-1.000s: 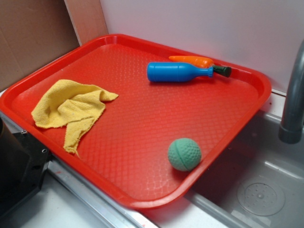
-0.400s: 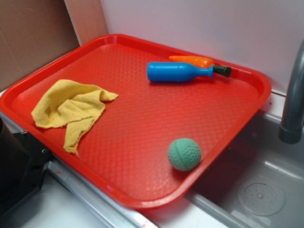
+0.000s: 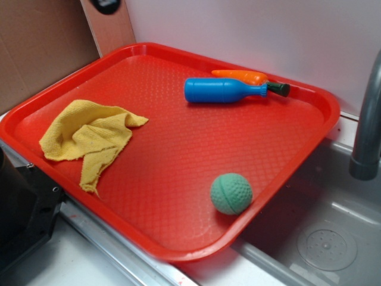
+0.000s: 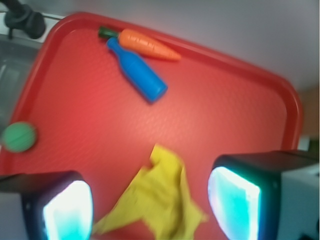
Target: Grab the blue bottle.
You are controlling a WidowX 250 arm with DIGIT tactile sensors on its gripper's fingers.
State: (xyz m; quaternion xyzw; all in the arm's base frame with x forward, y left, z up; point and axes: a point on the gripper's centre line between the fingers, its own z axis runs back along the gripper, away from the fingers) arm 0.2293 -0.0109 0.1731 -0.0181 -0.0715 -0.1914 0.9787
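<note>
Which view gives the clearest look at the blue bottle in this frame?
The exterior view: the blue bottle lies sharp and whole on the red tray, neck against the carrot. The wrist view also shows all of the bottle, but blurred and farther off, beyond the open gripper and the yellow cloth.

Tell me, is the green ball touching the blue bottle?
No, the green ball sits alone near the tray's front edge, far from the blue bottle.
</note>
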